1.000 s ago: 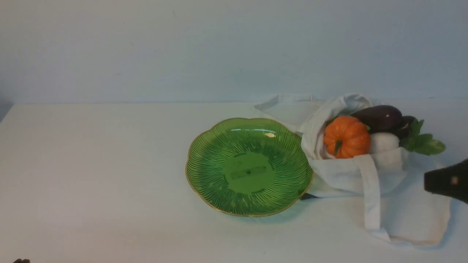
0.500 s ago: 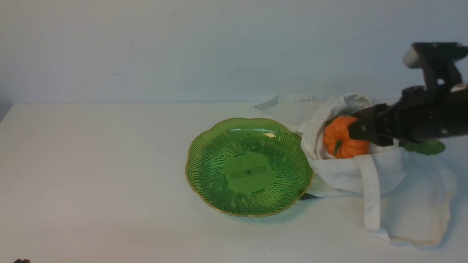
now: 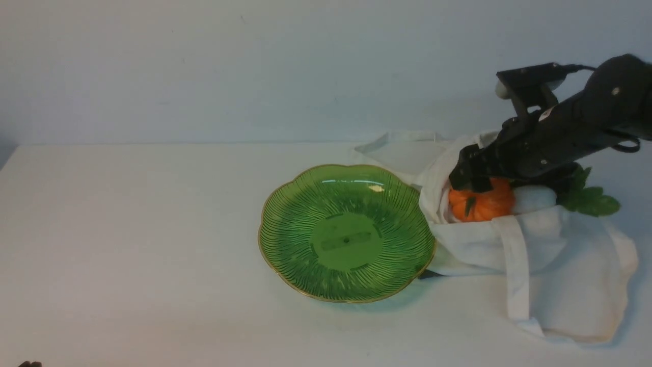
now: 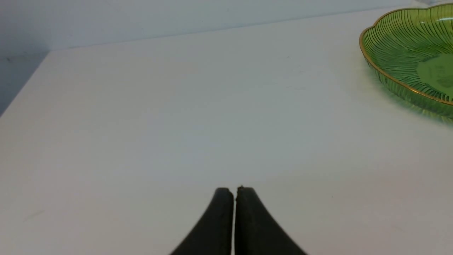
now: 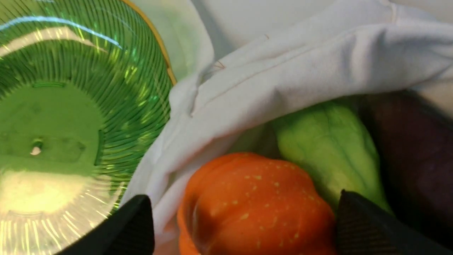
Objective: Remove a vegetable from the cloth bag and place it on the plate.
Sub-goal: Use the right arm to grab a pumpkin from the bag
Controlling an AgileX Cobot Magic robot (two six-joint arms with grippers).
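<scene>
Orange pumpkin (image 5: 254, 205) now sits between my right fingers (image 5: 361, 226), which swung in and spread wide. Nothing gripped yet; I'd close next.

The white table (image 3: 127, 229) carries the green plate (image 3: 285, 244) and, just beside it, the cloth bag (image 3: 570, 275).

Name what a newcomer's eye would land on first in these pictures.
The bright green plate with its gold scalloped rim sits in the middle of the white table. Just to its right, an orange pumpkin glows from the mouth of a white cloth bag, next to a dark eggplant. The black right claw hangs open over the pumpkin, one finger on each side.
</scene>
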